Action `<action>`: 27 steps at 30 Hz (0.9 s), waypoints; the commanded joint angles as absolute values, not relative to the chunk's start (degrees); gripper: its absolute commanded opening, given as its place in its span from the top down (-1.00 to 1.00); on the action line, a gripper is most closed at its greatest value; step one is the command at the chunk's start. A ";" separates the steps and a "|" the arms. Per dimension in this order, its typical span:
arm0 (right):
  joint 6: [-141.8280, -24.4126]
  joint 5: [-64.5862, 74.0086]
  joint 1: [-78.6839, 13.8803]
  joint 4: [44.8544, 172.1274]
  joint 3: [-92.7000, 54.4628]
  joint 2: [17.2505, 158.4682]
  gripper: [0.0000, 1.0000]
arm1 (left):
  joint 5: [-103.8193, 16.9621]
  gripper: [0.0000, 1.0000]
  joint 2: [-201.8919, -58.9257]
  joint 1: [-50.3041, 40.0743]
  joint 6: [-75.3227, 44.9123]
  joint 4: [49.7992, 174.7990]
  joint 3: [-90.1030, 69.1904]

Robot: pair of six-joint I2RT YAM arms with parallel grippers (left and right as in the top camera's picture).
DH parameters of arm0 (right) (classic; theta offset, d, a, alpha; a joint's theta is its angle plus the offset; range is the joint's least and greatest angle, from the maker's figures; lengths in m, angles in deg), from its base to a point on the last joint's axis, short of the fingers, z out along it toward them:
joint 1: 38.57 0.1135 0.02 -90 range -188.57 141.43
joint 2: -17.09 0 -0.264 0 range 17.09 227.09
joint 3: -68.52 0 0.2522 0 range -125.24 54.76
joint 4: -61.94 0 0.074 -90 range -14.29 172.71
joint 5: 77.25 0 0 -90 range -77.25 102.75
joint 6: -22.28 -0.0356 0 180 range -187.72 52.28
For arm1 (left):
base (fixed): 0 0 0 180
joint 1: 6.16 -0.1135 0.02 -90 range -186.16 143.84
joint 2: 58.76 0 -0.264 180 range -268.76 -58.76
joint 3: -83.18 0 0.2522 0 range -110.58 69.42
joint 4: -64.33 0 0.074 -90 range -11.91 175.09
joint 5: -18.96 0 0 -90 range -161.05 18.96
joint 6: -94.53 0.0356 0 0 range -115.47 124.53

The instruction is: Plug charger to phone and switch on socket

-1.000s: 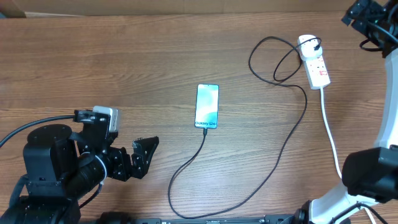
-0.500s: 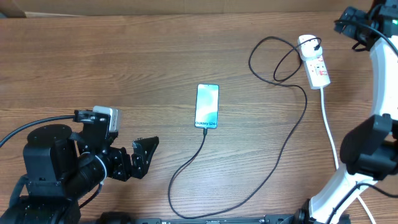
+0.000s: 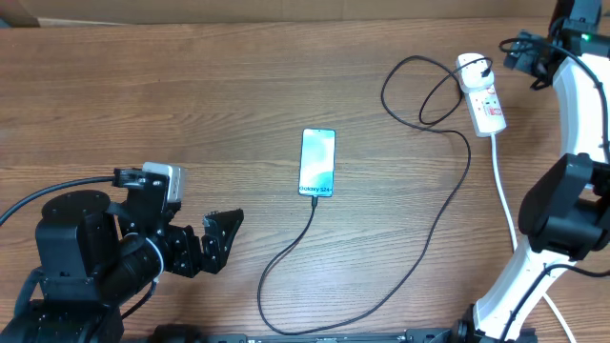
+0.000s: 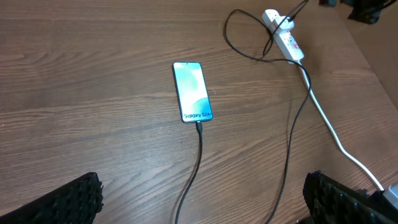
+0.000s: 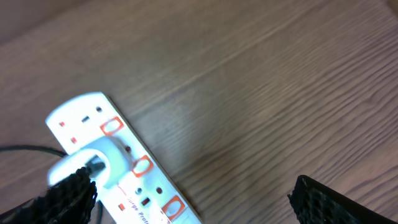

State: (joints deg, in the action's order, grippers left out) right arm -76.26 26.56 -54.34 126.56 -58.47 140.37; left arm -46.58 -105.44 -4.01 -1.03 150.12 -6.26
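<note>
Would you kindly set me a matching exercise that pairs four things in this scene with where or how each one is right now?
Things:
1. phone
2. charger cable
3. power strip
4. left gripper

Places or states:
A. open, holding nothing, at the near left
B. white with red markings, at the far right
C. lying flat in the middle, screen lit blue
D. black and thin, trailing from the phone's near end round to the far right

Pairs: 1-C, 2-D, 3-B, 4-A

Robot lab: wooden table (image 3: 191,86)
</note>
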 commanded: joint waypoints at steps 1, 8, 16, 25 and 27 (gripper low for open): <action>-75.75 27.32 -54.88 125.55 -55.32 141.55 -1.00 | -45.96 -0.99 -105.26 -3.90 -0.16 149.93 -6.59; -75.78 27.30 -56.37 120.85 -49.97 141.57 -1.00 | -45.96 -0.99 -105.26 -3.90 -0.16 149.93 -6.57; -75.75 25.60 -57.55 118.45 -47.59 141.57 -1.00 | -45.96 -0.99 -105.26 -3.90 -0.16 149.93 -6.59; -75.78 18.62 -57.55 118.36 -47.59 141.57 -1.00 | -45.96 -1.00 -105.26 -3.90 -0.16 149.93 -6.59; -75.78 18.64 -57.55 118.36 -47.59 141.57 -1.00 | -45.96 -0.99 -105.26 -3.90 -0.16 149.93 -6.57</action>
